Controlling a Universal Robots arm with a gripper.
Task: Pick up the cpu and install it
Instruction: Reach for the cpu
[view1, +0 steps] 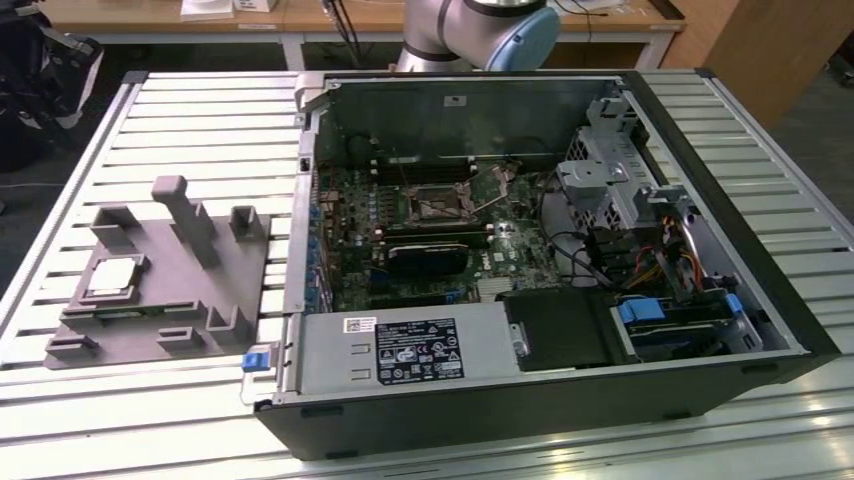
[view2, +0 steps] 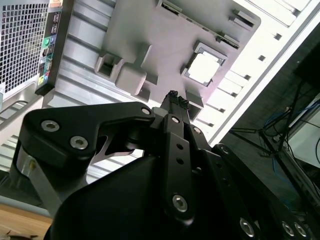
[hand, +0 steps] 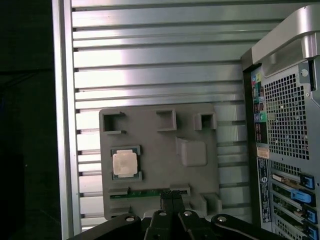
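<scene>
First wrist view: gripper (hand: 171, 196), fingers pressed together and empty, over the grey holder (hand: 160, 162); cpu (hand: 125, 163) seated in one of its pockets.

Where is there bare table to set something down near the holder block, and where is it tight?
In the exterior view, bare slats of the table lie between the holder block with the cpu and the far edge, plus a strip along the near edge. Tight: the gap between block and computer case, and inside the case.
</scene>
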